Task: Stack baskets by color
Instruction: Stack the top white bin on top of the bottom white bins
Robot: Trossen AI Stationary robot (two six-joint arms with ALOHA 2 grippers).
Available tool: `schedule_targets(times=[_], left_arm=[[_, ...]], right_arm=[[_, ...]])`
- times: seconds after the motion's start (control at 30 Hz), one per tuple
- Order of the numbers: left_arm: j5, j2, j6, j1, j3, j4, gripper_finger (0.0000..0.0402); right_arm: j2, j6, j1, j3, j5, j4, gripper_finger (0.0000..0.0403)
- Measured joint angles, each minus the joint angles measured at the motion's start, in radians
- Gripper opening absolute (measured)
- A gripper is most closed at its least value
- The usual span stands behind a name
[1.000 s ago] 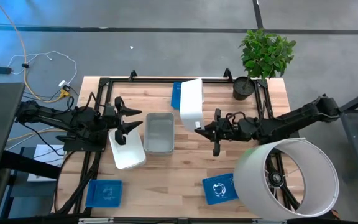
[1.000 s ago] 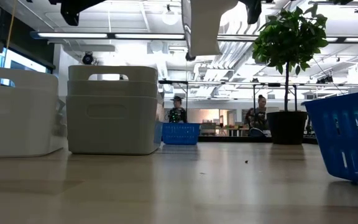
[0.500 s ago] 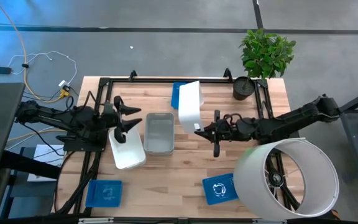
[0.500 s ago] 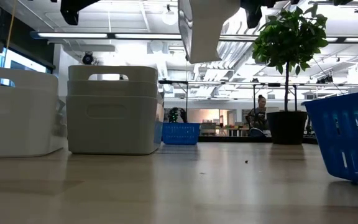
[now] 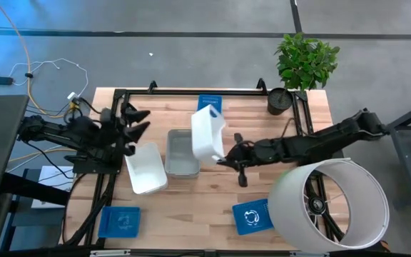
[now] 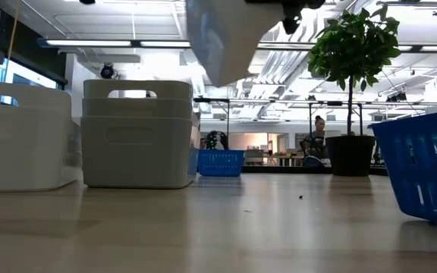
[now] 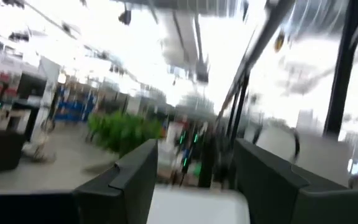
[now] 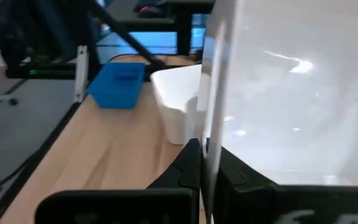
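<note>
No text, brand, number or sign can be read in any view. Two blue baskets near the front of the bench, one at the left [image 5: 122,221] and one toward the right [image 5: 252,216], each carry a round white marking on the bottom, but it is too small to make out as letters or a logo. A third blue basket at the far edge [image 5: 210,101] shows faint pale marks that are likewise illegible. The room beyond the bench has lit panels and fixtures, none with legible writing.
</note>
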Motion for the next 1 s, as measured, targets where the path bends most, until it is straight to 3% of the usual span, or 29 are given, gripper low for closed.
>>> schedule_targets(times=[0.2,0.53,0.77,1.0], left_arm=[[0.0,-0.001,0.027,0.0,0.0,0.154,0.02],[0.039,-0.008,0.09,0.0,0.0,0.149,0.02],[0.041,-0.008,0.124,0.0,0.0,0.149,0.02],[0.058,-0.008,0.123,0.0,0.0,0.151,0.02]], right_arm=[[0.155,-0.048,0.03,0.152,-0.055,-0.009,0.0],[0.428,-0.053,0.032,0.477,-0.047,-0.062,0.0],[0.54,-0.049,0.015,0.62,-0.023,-0.12,0.0],[0.602,-0.07,-0.01,0.702,-0.093,-0.129,0.0]])
